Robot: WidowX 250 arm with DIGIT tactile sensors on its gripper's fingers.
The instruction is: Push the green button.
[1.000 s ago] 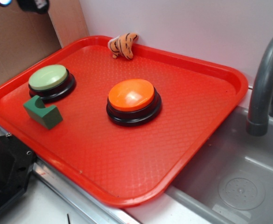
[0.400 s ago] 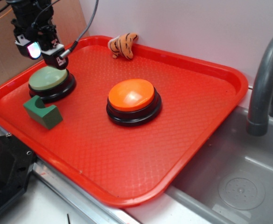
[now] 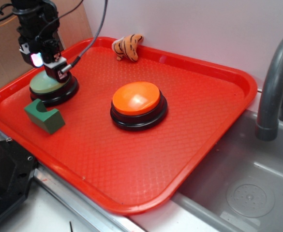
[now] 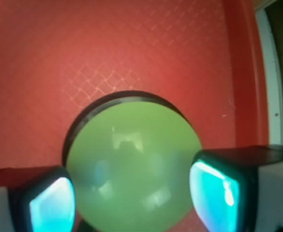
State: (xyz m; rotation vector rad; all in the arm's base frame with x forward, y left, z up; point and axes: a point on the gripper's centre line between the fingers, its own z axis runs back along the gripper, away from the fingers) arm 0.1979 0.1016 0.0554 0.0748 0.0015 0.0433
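The green button [image 3: 40,86] is a pale green dome on a black base at the left of the red tray [image 3: 131,159]. My gripper [image 3: 53,71] stands right over it, with the fingertips down at the dome's far part. In the wrist view the button [image 4: 131,150] fills the middle, and my gripper [image 4: 134,198] is open, with its glowing cyan pads [image 4: 52,205] spread to either side of the dome. Nothing is held. I cannot tell whether the dome is pressed in.
An orange domed button [image 3: 136,99] on a black base sits mid-tray. A dark green notched block [image 3: 44,116] lies just in front of the green button. A small toy tiger [image 3: 127,47] is at the tray's back rim. A grey sink [image 3: 247,193] and faucet [image 3: 274,82] are on the right.
My gripper came in from the upper left and has dropped down onto the green button. The other objects have not moved.
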